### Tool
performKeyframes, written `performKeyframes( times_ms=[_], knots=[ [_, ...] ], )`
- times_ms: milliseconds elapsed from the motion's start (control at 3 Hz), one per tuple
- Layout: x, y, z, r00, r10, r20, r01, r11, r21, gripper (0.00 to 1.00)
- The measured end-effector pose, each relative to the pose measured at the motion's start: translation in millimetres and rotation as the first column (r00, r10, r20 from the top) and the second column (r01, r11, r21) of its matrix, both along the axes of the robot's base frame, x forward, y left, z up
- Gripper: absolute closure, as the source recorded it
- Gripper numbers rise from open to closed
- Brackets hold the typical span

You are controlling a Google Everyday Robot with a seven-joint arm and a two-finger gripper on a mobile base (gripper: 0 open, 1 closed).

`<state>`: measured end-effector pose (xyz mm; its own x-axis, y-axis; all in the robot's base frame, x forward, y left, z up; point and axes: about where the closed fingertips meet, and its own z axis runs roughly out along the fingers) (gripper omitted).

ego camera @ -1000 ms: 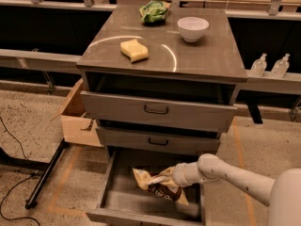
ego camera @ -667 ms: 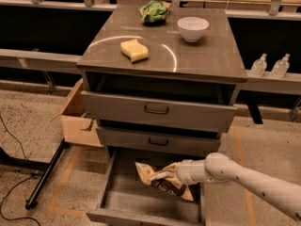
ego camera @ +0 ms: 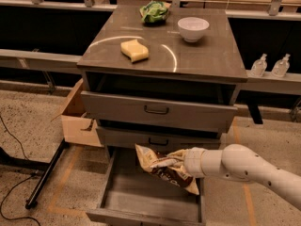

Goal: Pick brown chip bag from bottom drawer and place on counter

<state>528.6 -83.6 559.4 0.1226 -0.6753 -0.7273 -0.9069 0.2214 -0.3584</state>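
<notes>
At my far left a cardboard box (ego camera: 75, 119) sits on the floor against the cabinet, out of the way of what I'm doing. Next comes the bottom drawer (ego camera: 141, 199), pulled open, its tray bare where I can see it.

The brown chip bag (ego camera: 165, 174) hangs over the right half of that tray, and it looks to be clear of the drawer floor. Its long axis runs on a slant. The tan end is up and to the left, in front of the middle drawer's face, and the other end droops down to the right.

My gripper (ego camera: 170, 161) comes in from the right, just beside the drawer's right wall. Its fingers are pinched tight on the bag's upper edge, so most of the bag trails left and below my grip.

What matters now is that the counter (ego camera: 202, 55) is straight up from here and set back. Two drawer fronts stick out between the bag and that top. I judge I must draw the bag outward before raising it, or the upper end could catch on them.

On the counter, a yellow sponge (ego camera: 134, 50) lies at the left, a green snack bag (ego camera: 154, 11) toward the back, and a white bowl (ego camera: 193, 28) to its right. The near right part looks free for setting the bag down.
</notes>
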Motion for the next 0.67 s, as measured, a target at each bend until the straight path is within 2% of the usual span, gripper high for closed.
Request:
performKeyframes(
  times_ms=[333,667],
  knots=[
    [0,1,-2,1.0000,0.001,-0.003,-0.001,1.000,0.002,1.00],
    [2,2,35,0.9998,0.009,0.020,-0.009,1.000,0.020,1.00]
  ],
)
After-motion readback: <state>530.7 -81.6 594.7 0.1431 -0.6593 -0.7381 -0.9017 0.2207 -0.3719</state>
